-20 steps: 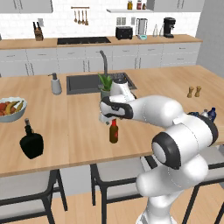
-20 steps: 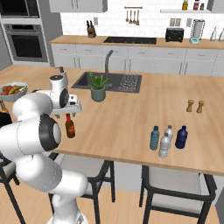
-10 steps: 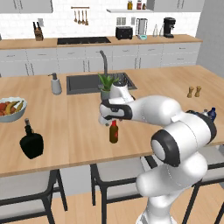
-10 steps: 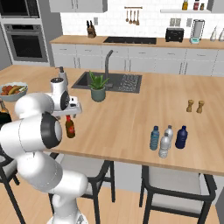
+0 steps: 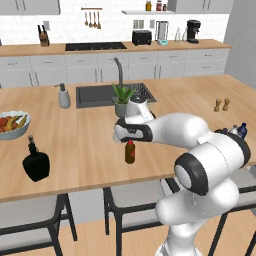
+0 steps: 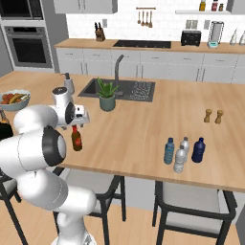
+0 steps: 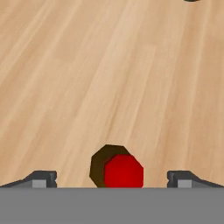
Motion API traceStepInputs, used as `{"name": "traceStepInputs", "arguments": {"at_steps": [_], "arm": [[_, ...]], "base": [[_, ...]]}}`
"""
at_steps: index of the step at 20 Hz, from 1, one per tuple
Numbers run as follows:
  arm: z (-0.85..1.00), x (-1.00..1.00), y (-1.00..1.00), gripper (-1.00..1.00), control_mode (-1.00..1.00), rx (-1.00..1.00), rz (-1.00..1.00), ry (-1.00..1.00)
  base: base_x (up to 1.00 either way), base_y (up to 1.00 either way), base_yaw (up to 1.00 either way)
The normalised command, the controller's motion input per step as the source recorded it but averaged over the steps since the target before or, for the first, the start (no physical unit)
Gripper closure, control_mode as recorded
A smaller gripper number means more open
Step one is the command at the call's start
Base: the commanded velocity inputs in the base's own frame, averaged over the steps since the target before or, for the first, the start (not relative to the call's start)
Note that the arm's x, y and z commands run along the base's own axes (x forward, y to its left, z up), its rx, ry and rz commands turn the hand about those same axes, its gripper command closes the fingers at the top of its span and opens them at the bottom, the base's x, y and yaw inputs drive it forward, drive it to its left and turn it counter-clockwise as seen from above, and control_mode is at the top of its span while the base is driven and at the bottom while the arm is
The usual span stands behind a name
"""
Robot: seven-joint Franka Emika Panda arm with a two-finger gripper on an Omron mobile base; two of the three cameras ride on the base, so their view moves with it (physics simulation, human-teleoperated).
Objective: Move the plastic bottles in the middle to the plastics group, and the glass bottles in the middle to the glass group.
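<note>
The slim brown red-capped glass bottle (image 5: pixel 130 151) stands upright just left of centre in the left base view, near the front edge of the wooden island counter (image 5: pixel 90 150); in the hand view its red cap sits at lower centre, seen from above. The gripper (image 7: pixel 111 179) hovers directly over it with both tips spread wide to either side of the cap, holding nothing. The step in hand appears to be the approach to this bottle; the next move calls for a straight descent and a closing on the neck or body. Its target, the squat black glass bottle (image 5: pixel 36 163), stands at the left of the frame, with bare counter between. The plastics group (image 6: pixel 183 151) clusters at lower right of the right base view, near that front edge.
</note>
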Motion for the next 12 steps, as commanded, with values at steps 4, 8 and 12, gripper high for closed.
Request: {"name": "traceStepInputs", "arguments": {"at_steps": [4, 8, 12], "arm": [[0.00, 0.00, -0.02, -1.00, -1.00, 0.00, 0.00, -0.03], [0.00, 0.00, -0.02, -1.00, -1.00, 0.00, 0.00, -0.01], [0.00, 0.00, -0.04, -1.00, -1.00, 0.00, 0.00, -0.07]], "base": [[0.00, 0.00, 0.00], [0.00, 0.00, 0.00], [0.00, 0.00, 0.00]]}}
